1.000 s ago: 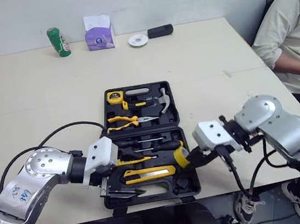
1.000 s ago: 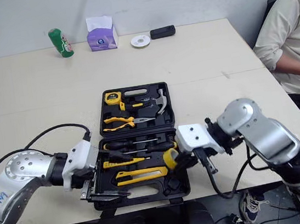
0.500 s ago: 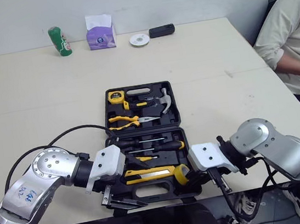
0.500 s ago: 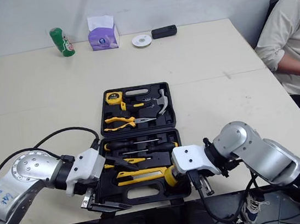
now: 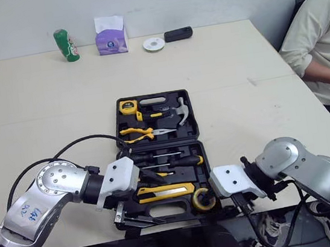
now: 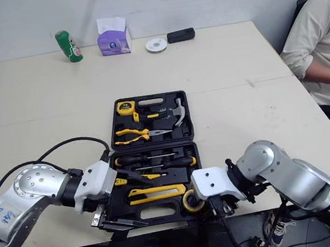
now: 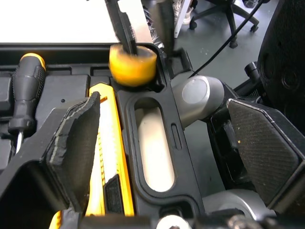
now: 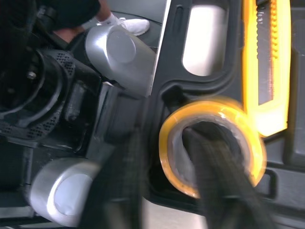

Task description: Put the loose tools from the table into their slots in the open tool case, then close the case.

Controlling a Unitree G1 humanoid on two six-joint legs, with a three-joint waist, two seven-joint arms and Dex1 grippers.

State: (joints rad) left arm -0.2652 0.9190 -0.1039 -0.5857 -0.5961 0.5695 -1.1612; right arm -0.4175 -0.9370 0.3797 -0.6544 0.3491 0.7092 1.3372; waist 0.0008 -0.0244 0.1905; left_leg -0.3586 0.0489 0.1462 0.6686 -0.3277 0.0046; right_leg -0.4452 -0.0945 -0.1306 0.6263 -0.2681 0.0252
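tool case (image 5: 161, 141): table (image 5: 236, 59) near-centre | tape roll (image 5: 203, 199): case's near-right corner | can (image 5: 65, 46): far-left

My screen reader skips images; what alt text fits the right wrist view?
The right hand releases a yellow tape roll, one finger through its hole, at the corner of the open tool case, beside the yellow utility knife.

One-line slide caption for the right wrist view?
Right gripper releasing a yellow tape roll in the black plastic tool case, beside a yellow utility knife.
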